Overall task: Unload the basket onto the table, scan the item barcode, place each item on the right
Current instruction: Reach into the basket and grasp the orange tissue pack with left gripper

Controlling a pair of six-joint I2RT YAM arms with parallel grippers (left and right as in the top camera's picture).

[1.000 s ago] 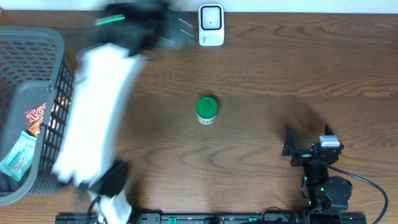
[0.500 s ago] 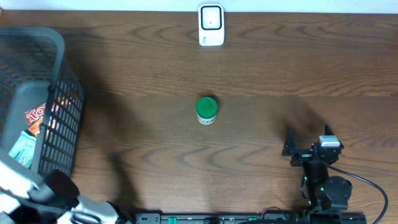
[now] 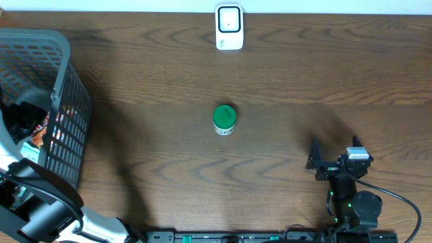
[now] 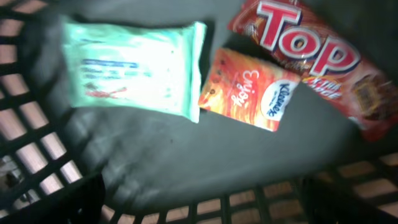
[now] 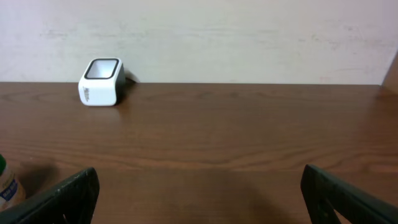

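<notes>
Basket (image 3: 71, 121) walls around packets (image 4: 134, 68) (tight)

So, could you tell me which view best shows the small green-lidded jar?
The overhead view: the small green-lidded jar sits whole and unobstructed, centre frame. The right wrist view catches only a sliver of it at the left edge. The left wrist view looks into the grey plastic basket and misses it.

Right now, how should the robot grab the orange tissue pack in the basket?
Probably straight down from above: the basket walls block the sides. Pinch the flat-lying orange tissue pack at its lower edge, which is free; the mint pack and red Top wrapper crowd the other sides.
</notes>
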